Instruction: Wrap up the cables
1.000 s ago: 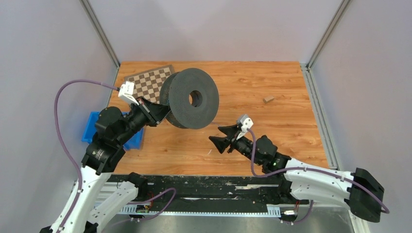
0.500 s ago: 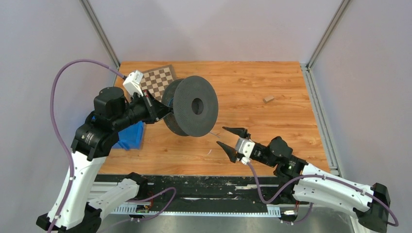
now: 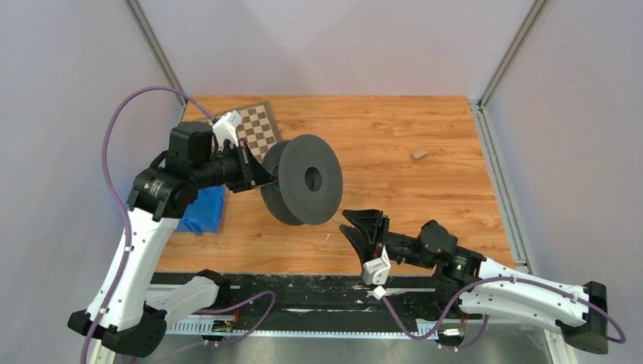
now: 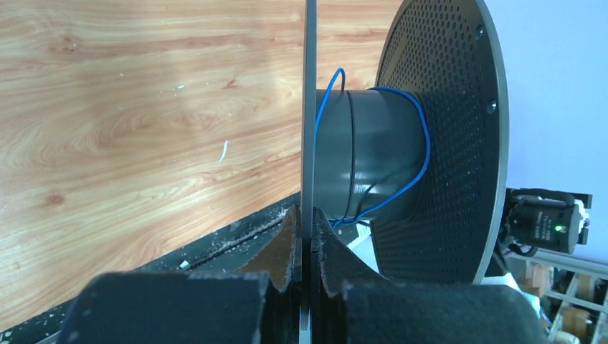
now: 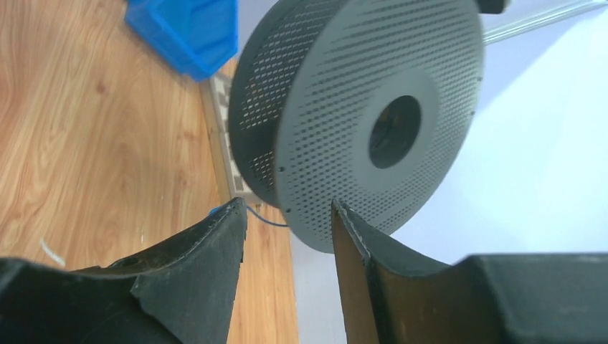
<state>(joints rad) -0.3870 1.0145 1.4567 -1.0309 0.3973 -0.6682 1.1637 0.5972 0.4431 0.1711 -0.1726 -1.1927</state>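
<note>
1. Blue plastic forms the only container here, a bin (image 3: 205,216) at the left edge of the worktop (image 3: 425,197). My left arm half covers it, and from above I cannot tell what lies in it.
2. My right wrist view catches one corner of that bin, but its inside faces away there too.
3. My left gripper (image 3: 264,177) is clamped tight on the thin rim of one disc of the dark grey spool (image 3: 303,182). It holds the spool off the worktop with both discs on edge.
4. My left wrist view shows what the top view barely does. The cable (image 4: 423,143), a thin blue wire, runs in a few loose turns around the hub between the discs, and one loop stands proud of the hub.
5. My right gripper (image 3: 362,227) sits just below and right of the spool, jaws apart and closed on nothing.
6. In my right wrist view a short stretch of the cable runs from the tip of one finger (image 5: 215,244) toward the spool's lower edge. I cannot tell whether it touches that finger.
7. The top view alone shows much of the checkerboard (image 3: 246,129) behind the spool. It also shows a small tan block (image 3: 418,155) well apart on the right.
</note>
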